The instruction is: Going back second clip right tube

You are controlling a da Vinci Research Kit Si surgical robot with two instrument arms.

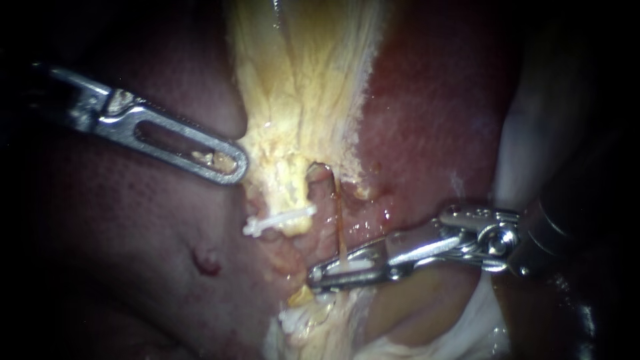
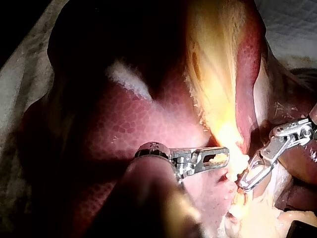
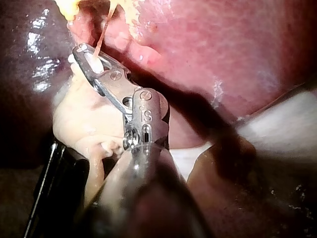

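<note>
Your left instrument (image 1: 232,165), 10 o'clock: pincer clamped on yellow tissue (image 1: 300,100). Your right instrument (image 1: 317,275), 5 o'clock: pincer narrow, holding a clip (image 1: 352,265) on the tube (image 1: 339,213).

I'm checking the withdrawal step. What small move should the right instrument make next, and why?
Probably open the right instrument a little and ease it back along its shaft: its jaws look closed on a white clip across the thin right tube, while the left instrument grips the yellow tissue.
</note>
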